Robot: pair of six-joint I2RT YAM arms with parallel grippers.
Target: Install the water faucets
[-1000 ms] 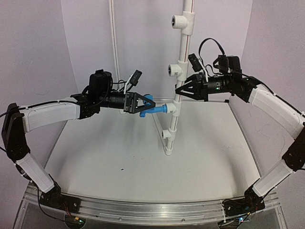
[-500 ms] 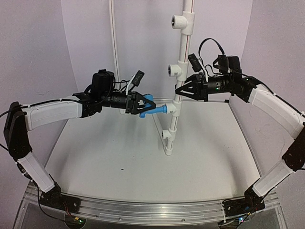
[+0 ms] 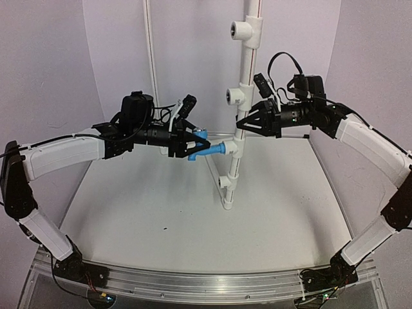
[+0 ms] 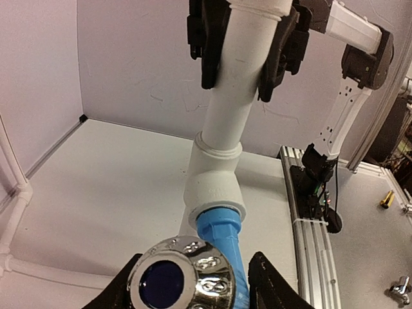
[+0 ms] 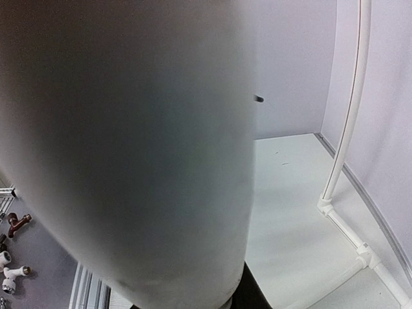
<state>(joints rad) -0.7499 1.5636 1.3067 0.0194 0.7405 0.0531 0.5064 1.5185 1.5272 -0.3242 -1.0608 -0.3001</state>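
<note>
Reaching in from both sides, two robot arms meet at one upright white pipe (image 3: 248,71) standing on a white table (image 3: 161,212). Four white tee fittings (image 3: 237,95) sit along the pipe, one above the other, each with a round opening facing left.

One blue faucet (image 3: 215,148) juts out sideways from the third tee down, its far end seated in that opening. The left gripper (image 3: 199,145) is clenched on the faucet's outer end. In the left wrist view its two black fingers (image 4: 270,286) press either side of the silvery knob (image 4: 177,280), which has a dark blue centre.

The right gripper (image 3: 241,122) is clamped around the pipe between the second and third tees. The right wrist view is about half filled by the blurred pipe. No lettering can be read.
</note>
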